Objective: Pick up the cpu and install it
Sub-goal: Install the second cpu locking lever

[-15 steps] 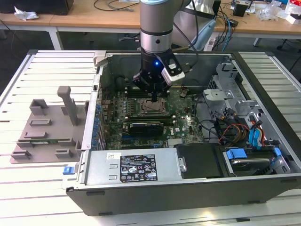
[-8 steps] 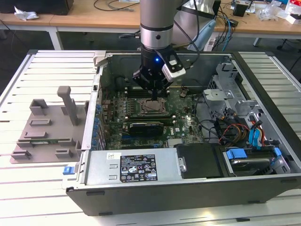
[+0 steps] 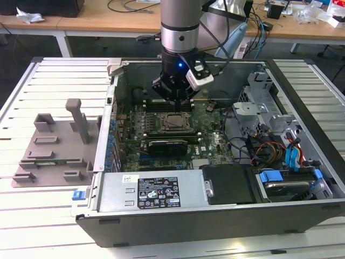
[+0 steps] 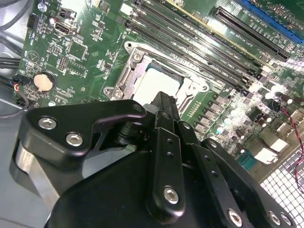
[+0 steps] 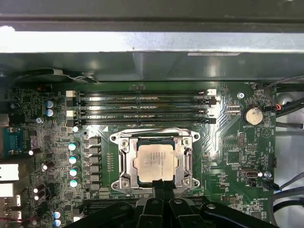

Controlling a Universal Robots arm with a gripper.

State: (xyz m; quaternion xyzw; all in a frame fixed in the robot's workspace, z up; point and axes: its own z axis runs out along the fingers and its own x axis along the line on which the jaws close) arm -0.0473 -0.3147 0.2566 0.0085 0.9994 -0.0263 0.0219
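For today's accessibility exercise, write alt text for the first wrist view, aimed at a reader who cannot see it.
The cpu, a pale silvery square, sits inside the metal-framed socket of a green motherboard, with the black gripper right at the socket's near edge. Beyond the socket run long memory slots, and a round coin battery lies off to one side.

Cpu (image 5: 156,163) seated in socket (image 5: 120,161) on motherboard (image 3: 213,143), inside open computer case (image 3: 232,224). Gripper (image 3: 178,102) above socket. Fixture plate (image 3: 54,148) outside case, toward exterior view's left. 4 memory slots (image 5: 142,109) beside socket.
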